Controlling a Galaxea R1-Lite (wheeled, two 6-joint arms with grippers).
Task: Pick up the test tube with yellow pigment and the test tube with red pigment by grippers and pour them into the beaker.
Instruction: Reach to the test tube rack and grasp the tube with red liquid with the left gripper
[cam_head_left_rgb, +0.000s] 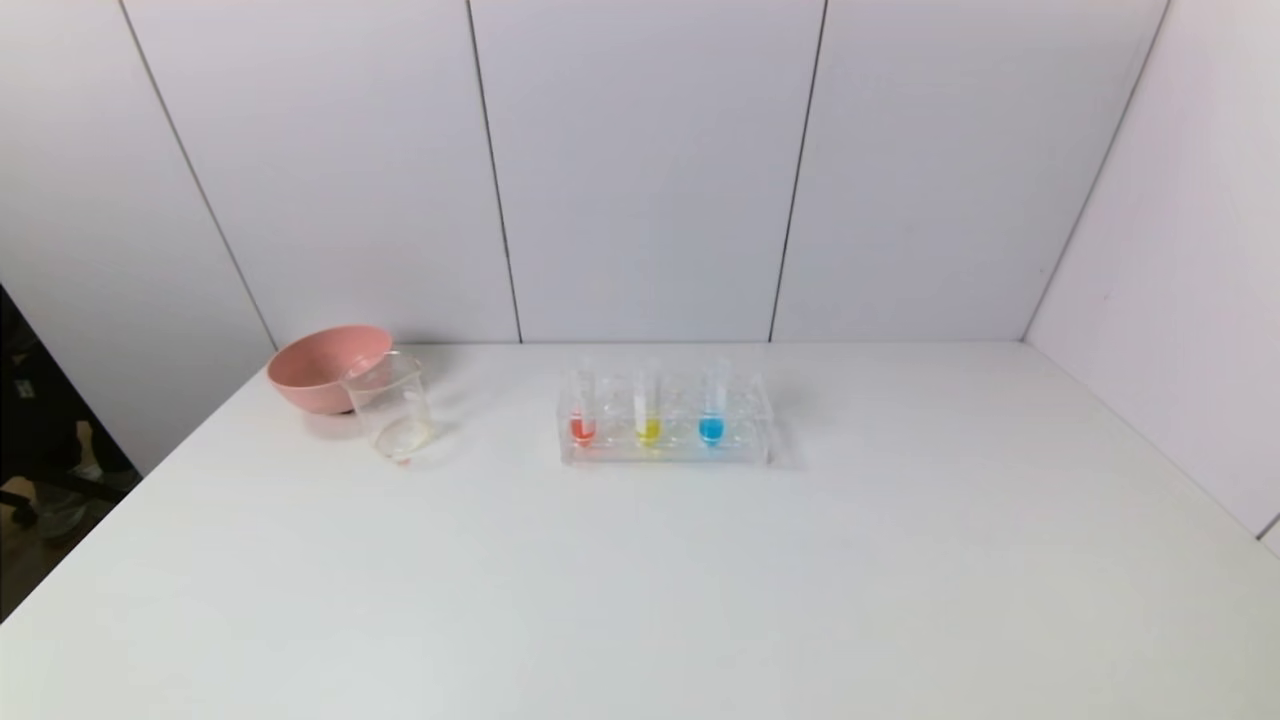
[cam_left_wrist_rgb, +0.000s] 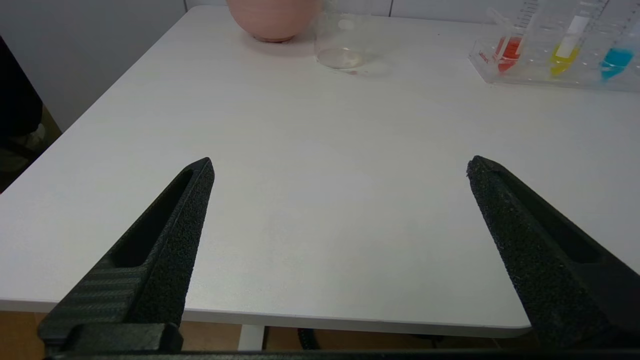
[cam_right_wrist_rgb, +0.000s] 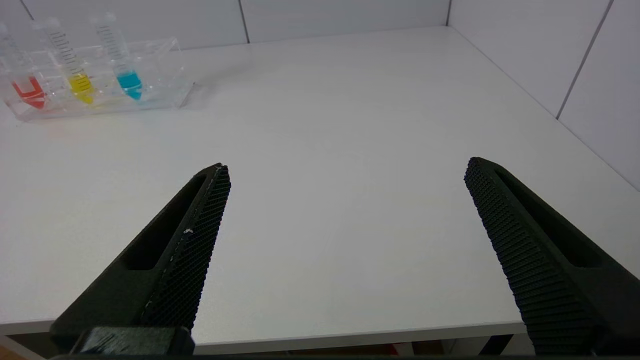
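while both tubes sit racked, left gripper (cam_left_wrist_rgb: 340, 167) and right gripper (cam_right_wrist_rgb: 347, 170) gape.

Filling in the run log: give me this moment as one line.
stage: start | left gripper: open, near table edge | right gripper: open, near table edge | red tube, yellow tube: in rack | beaker: beside bowl

Standing in one clear plastic rack (cam_head_left_rgb: 667, 452): three slim clear tubes, tipped red (cam_head_left_rgb: 582, 428), yellow (cam_head_left_rgb: 648, 431) and blue (cam_head_left_rgb: 711, 430). Sitting nearby: one clear glass beaker (cam_head_left_rgb: 390, 408), one pink round bowl (cam_head_left_rgb: 322, 366).
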